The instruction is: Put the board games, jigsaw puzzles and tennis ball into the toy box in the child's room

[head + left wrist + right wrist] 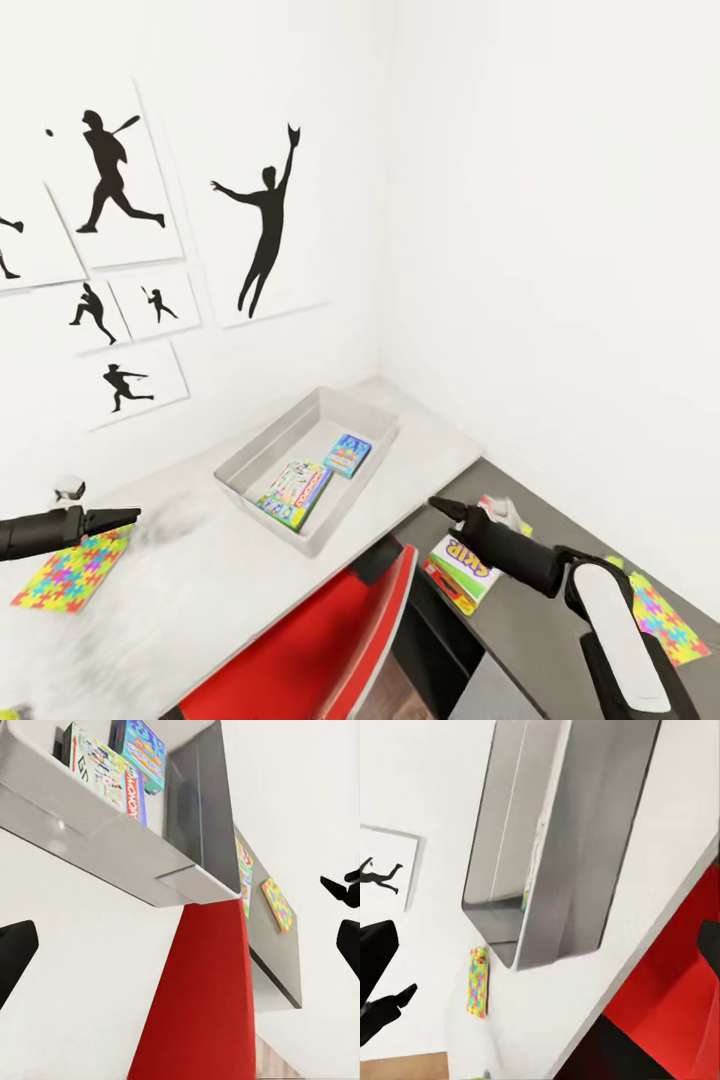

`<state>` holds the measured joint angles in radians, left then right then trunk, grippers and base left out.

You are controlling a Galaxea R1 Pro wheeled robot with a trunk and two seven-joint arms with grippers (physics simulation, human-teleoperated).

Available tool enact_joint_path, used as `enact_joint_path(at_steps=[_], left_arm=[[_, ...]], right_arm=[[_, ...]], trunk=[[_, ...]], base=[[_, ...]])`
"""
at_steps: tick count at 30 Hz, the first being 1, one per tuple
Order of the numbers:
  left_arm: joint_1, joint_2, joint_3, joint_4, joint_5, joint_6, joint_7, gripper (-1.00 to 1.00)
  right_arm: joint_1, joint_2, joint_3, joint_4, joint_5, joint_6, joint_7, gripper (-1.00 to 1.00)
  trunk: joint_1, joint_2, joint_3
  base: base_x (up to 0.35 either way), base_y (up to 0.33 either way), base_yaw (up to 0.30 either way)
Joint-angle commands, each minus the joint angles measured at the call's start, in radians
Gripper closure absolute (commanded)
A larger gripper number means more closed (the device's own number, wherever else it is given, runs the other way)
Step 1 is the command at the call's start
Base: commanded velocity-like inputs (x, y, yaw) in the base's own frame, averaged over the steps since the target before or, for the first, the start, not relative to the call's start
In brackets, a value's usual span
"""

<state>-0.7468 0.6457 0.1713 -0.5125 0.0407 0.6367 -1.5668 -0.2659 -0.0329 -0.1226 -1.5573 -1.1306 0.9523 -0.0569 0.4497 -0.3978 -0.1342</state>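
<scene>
So the toy box (300,440) sits on the white bench (200,590) near the corner, with two board games (318,478) already flat on its floor. The third game (462,568) lies on the lower grey bench (560,620), just under the right gripper (440,506). I cannot tell how wide that gripper stands, nor whether it touches the game. The left gripper (125,517) hovers empty over a jigsaw puzzle (68,572) lying on the white bench; its fingers (15,960) are spread wide in the wrist view.

The sensible step is probably the right arm's: come down on the game's short edge, pinch it, lift high enough to clear the bench step and the box wall, then lower it beside the others.

The red chair (310,650) stands between the benches and may catch the elbow. A second puzzle (662,620) waits at the far right. I cannot make out the tennis ball.
</scene>
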Motion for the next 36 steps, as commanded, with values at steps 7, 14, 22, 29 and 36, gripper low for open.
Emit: enact_joint_path(at_steps=[7,14,22,29,36], left_arm=[[0.001,-0.009,0.000,0.016,-0.001,0.009,-0.004,-1.00],[0.001,-0.012,0.000,0.033,-0.002,0.009,-0.004,-1.00],[0.001,-0.015,0.000,0.039,-0.001,0.009,-0.004,-1.00],[0.001,-0.013,0.001,0.040,-0.001,0.009,-0.004,-1.00],[0.001,-0.012,0.002,0.040,-0.001,0.009,-0.004,-1.00]], right_arm=[[0.027,-0.006,0.003,-0.011,0.005,-0.055,0.160,-1.00],[0.030,-0.005,0.004,-0.011,0.008,-0.061,0.184,-1.00],[0.075,0.005,0.015,-0.008,0.027,-0.062,0.183,-1.00],[0.081,0.009,0.014,-0.007,0.101,-0.064,0.184,-1.00],[0.082,0.009,0.010,-0.006,0.116,-0.091,0.189,-1.00]], trunk=[[0.000,-0.002,0.009],[0.000,-0.002,0.020],[0.000,-0.002,0.033],[0.000,-0.002,0.044],[0.000,-0.002,0.055]], base=[[-0.217,0.000,-0.035],[-0.045,0.000,-0.003],[-0.148,0.000,0.000],[-0.025,0.000,0.000],[-0.002,0.000,0.000]])
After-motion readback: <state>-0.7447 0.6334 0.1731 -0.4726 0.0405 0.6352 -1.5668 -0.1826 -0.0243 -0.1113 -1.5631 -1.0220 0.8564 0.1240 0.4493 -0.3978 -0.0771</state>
